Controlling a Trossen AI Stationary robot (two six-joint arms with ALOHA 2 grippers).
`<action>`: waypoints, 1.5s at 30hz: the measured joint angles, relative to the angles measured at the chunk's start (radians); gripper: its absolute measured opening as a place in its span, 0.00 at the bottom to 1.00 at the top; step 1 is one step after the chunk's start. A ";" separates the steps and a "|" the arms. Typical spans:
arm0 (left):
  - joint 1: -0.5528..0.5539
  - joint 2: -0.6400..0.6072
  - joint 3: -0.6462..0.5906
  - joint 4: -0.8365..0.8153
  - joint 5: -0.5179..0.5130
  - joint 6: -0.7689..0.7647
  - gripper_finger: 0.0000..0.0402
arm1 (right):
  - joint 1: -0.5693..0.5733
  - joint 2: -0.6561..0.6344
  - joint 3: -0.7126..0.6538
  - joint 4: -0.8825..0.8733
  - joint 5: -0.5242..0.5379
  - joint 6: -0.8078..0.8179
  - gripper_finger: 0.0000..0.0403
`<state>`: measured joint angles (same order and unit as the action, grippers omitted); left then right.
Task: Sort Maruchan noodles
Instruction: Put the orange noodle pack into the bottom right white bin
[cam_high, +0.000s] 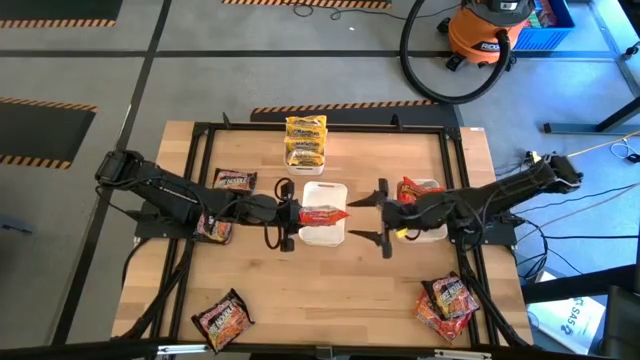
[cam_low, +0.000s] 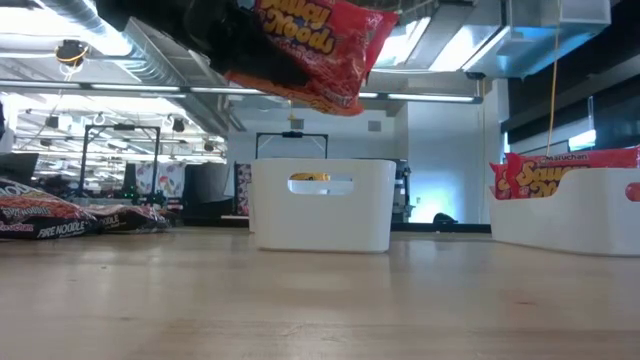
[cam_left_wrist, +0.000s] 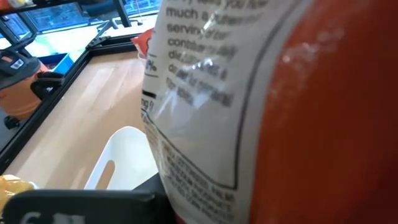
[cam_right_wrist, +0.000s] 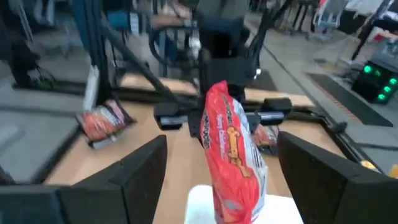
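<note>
Down front on the surface (cam_high: 330, 290), dark packets (cam_high: 222, 320) wait unsorted. Mid-surface, the left gripper (cam_high: 292, 214) has its jaws clamped on a red-orange packet (cam_high: 324, 213) above the middle white tray (cam_high: 322, 236), apparently to drop it there. The right gripper (cam_high: 381, 218) faces it, jaws spread wide and empty. Farther back lie yellow packets (cam_high: 305, 140).

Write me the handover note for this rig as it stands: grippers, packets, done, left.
Left gripper: shut on a red packet, held in the air above the middle white tray.
Right gripper: open, empty, facing that packet from the other side, fingers spread.
Done: at least two red packets stand in the right white tray; about four yellow packets sit in a white tray at the table's far edge.
Left: three dark packets loose on the left side, and a red and dark pile at the near right corner.
Next, probably: settle the held red packet.
</note>
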<state>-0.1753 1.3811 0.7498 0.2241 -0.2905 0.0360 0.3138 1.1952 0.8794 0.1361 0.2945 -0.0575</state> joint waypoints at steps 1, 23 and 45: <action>0.000 0.000 0.000 0.000 0.000 0.000 0.26 | 0.000 0.025 0.038 -0.040 0.002 -0.010 0.69; 0.012 0.002 0.000 -0.012 0.015 -0.006 0.26 | -0.106 0.545 0.731 -0.761 -0.004 0.013 0.69; 0.013 0.001 0.000 -0.008 0.020 0.001 0.26 | -0.158 0.626 0.729 -0.781 -0.094 0.044 0.69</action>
<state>-0.1620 1.3819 0.7498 0.2164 -0.2703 0.0368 0.1557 1.8216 1.6085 -0.6453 0.2002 -0.0139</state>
